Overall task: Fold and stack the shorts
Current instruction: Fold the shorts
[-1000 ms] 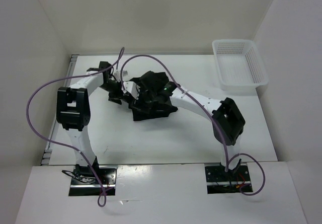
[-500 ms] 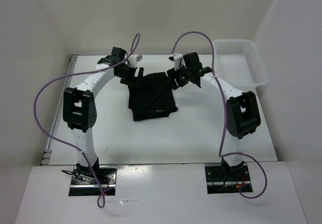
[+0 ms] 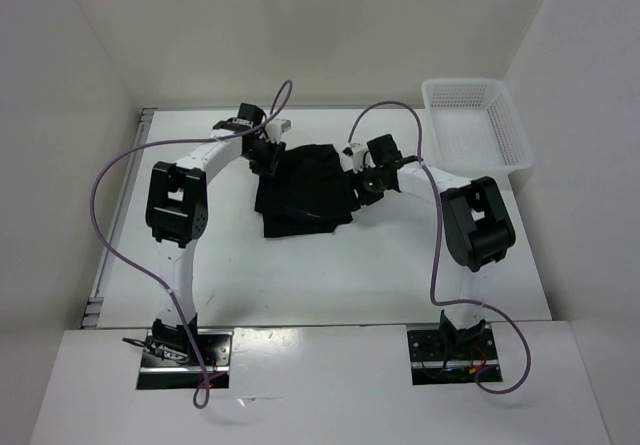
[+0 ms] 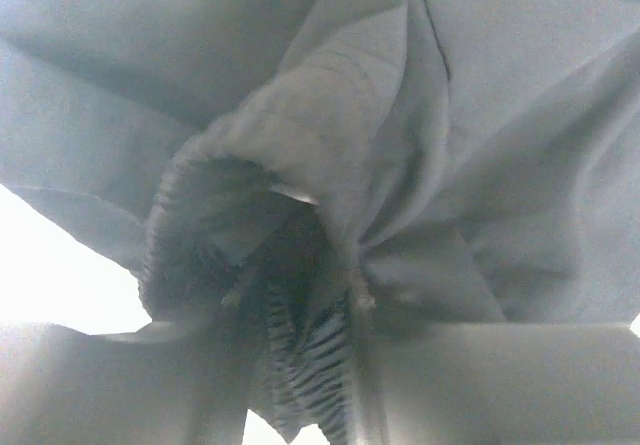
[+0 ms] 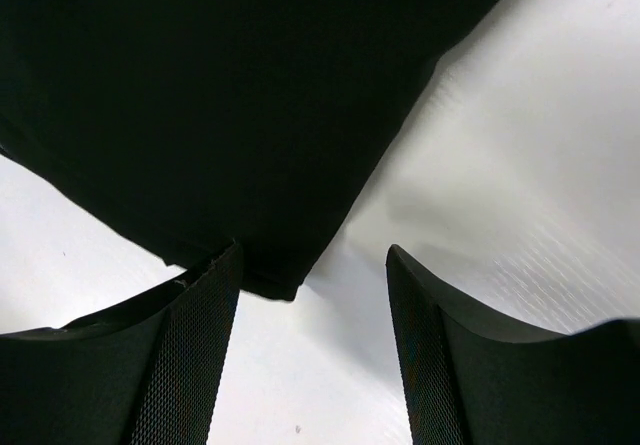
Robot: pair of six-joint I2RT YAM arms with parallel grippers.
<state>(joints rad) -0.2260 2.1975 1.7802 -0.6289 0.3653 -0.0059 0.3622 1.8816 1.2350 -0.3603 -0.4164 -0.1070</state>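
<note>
Since half a second ago both arms have dropped lower, and the shorts [image 3: 300, 190] still lie as a dark folded block at the centre of the top view. The left gripper [image 3: 266, 153] sits at the block's upper-left corner, the right gripper [image 3: 361, 179] at its right edge; the basket [image 3: 470, 87] stands apart, upper right. Left wrist view: cloth is bunched and pinched in the closed left gripper [image 4: 310, 355], likely anchoring that corner. Right wrist view: the right gripper [image 5: 312, 255] is spread wide and holds nothing, with a shorts [image 5: 200, 95] corner just beside one finger. The table [image 3: 330, 275] is plain white, walled by white panels
</note>
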